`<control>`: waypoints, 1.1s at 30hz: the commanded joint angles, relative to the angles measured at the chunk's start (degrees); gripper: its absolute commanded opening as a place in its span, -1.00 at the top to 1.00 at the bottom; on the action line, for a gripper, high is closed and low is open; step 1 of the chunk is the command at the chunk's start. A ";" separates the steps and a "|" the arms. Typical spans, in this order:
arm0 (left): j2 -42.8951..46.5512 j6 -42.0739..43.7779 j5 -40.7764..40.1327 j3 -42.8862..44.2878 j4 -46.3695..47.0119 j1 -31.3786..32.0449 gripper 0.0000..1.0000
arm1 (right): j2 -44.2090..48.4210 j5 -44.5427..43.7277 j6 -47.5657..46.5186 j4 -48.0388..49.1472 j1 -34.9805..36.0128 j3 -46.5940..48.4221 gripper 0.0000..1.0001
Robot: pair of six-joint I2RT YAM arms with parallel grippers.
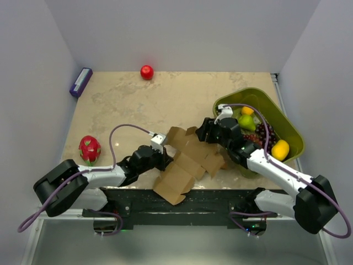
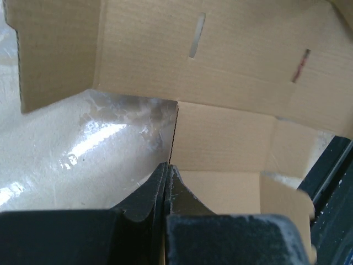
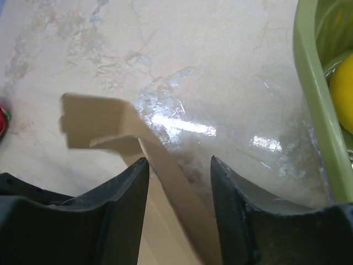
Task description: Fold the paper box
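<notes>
Box (image 1: pixel 185 165), a flat brown sheet with some flaps raised, lies on the table (image 1: pixel 138 105) at its near edge, between the two arms, with one corner overhanging that edge. Left gripper (image 2: pixel 167 168) sits at the sheet's left side, its fingers pressed together on the edge of a flap. Right gripper (image 3: pixel 179 163) is at the sheet's far right corner, just beside the green basket (image 1: pixel 256 95). Its fingers stand spread with a raised flap between them, close to the finger on the left of its wrist view and clear of the other.
</notes>
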State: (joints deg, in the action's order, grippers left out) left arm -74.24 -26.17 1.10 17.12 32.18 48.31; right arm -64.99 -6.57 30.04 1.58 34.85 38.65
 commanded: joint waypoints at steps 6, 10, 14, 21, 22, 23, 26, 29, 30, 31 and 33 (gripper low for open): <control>0.15 -8.89 -5.85 1.86 -0.98 0.73 1.00 | 7.50 -7.49 -0.42 -5.35 -0.22 4.68 -0.62; 0.15 -10.21 -8.22 1.51 -1.42 1.34 1.00 | 9.71 -8.11 1.15 -5.98 0.74 4.76 -0.62; 0.23 -11.53 -11.03 0.72 -1.25 1.96 1.00 | 7.78 -5.75 4.05 -3.96 5.12 4.15 -0.62; 0.23 -11.45 -12.35 0.36 -0.10 2.66 1.00 | -4.78 -1.09 10.29 4.99 14.97 3.62 -0.66; 0.23 -11.27 -12.53 0.45 -0.28 2.75 1.00 | -7.40 -0.90 11.00 5.70 15.59 3.80 -0.66; 0.23 -11.09 -12.62 0.54 -0.45 2.84 1.00 | -8.91 -0.73 12.57 6.41 16.47 3.88 -0.66; 0.50 -10.92 -12.62 0.19 -0.11 3.01 1.00 | -13.13 -0.20 15.21 8.69 17.00 3.97 -0.63; 0.76 -10.83 -12.79 -0.07 0.51 3.28 1.00 | -16.83 -0.90 16.62 8.35 17.09 4.94 -0.59; 0.85 -10.83 -12.88 -0.16 0.42 3.28 1.00 | -17.70 -0.99 16.98 8.26 17.09 5.20 -0.58; 0.94 -10.92 -12.97 -0.25 0.42 3.36 1.00 | -19.19 -1.08 17.15 8.26 17.09 5.64 -0.57; 1.11 -10.74 -13.06 -0.42 0.95 3.54 1.00 | -20.69 -1.17 17.77 8.78 17.09 5.99 -0.56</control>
State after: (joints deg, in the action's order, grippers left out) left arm -74.37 -36.95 -9.72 17.10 29.34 51.27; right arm -83.66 -6.85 44.58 6.87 51.75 41.58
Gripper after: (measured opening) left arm 0.015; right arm 0.785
